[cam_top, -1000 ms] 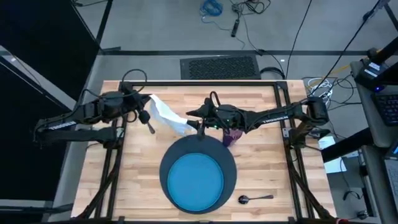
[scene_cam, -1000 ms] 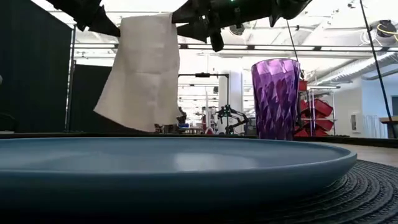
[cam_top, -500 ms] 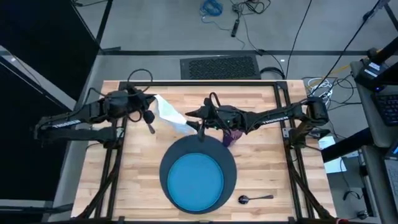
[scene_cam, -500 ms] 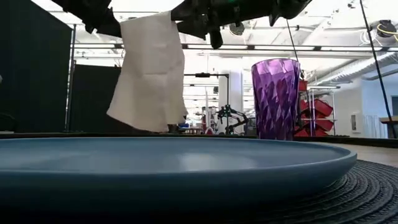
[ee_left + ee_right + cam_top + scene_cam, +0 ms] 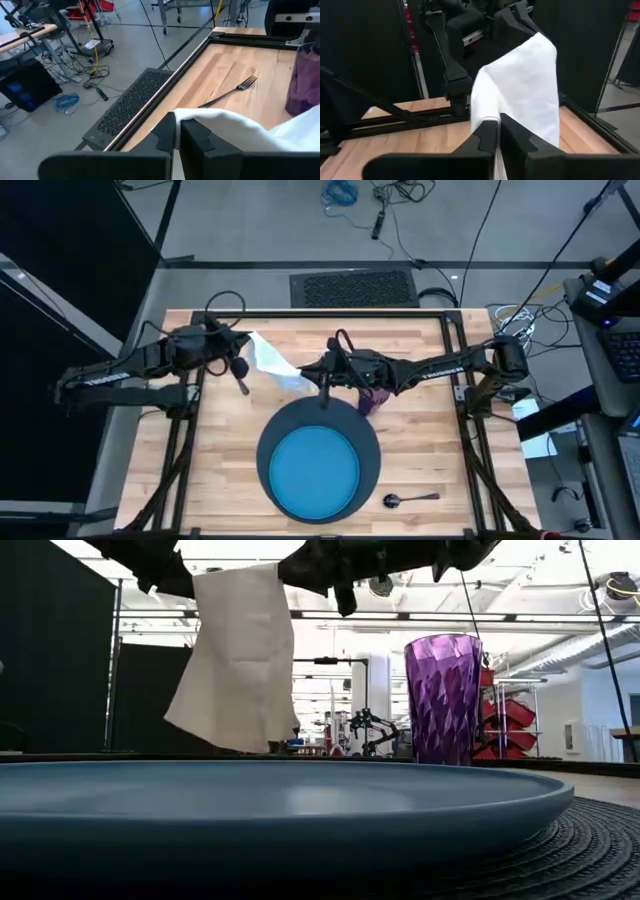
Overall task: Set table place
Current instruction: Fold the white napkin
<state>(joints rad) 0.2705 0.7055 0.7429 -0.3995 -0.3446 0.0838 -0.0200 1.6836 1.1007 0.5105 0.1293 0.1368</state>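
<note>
A white cloth napkin [image 5: 278, 365] hangs in the air between my two grippers, over the far half of the table [image 5: 210, 440]. My left gripper [image 5: 246, 343] is shut on its left end and my right gripper [image 5: 318, 374] on its right end. In the low view the napkin [image 5: 238, 660] hangs clear of the wood. A purple cup [image 5: 442, 698] stands just right of the right gripper. The bright blue plate [image 5: 318, 470] lies on the dark round charger [image 5: 268, 442] at the near middle. A spoon [image 5: 410, 499] lies right of the charger. A fork [image 5: 230, 92] lies on the planks. My left gripper pinches the napkin's upper corner [image 5: 186, 118] between its two fingers, coming level from the table's left. The cloth runs away from the fingers toward the right gripper and hangs clear of the table. My right gripper pinches the napkin's other upper edge [image 5: 487, 114] between its two fingers, coming level from the table's right. The cloth rises from there to the left gripper [image 5: 520, 17] and hangs slack below, lifted clear.
The table's black frame [image 5: 320, 314] runs along the far edge. Bare planks lie left of the charger [image 5: 215, 460] and right of it [image 5: 425, 450]. Cables and a floor grate [image 5: 352, 286] lie beyond the far edge.
My left gripper has moved a little toward the table's right, nearer the right gripper, carrying its napkin corner along. The napkin still hangs clear between the two grippers.
</note>
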